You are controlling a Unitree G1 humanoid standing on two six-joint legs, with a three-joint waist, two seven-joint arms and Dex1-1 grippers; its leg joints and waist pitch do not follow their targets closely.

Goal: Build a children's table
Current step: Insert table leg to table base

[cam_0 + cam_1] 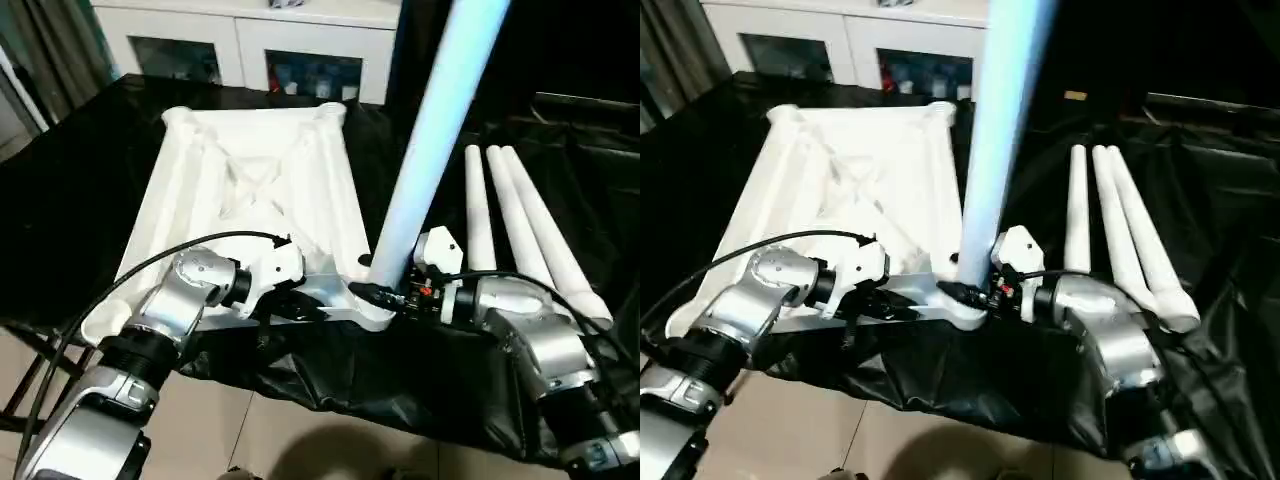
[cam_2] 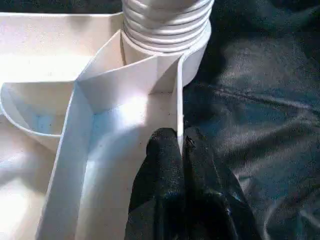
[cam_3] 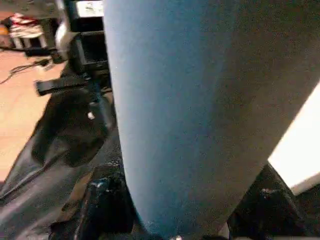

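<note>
One leg stands in the tabletop's six-o'clock corner socket, right gripper clasping it half-open; left gripper pinches the rim shut. Three legs wait at three o'clock — cross-threading could jam it.

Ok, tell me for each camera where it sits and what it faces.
Head pair: forward and down over both silver forearms at the table top, upright leg and three spare legs.
Left wrist: along the shut left gripper pinching a rib by the threaded socket.
Right wrist: close on the leg between the right gripper fingers.
All share that leg.
</note>
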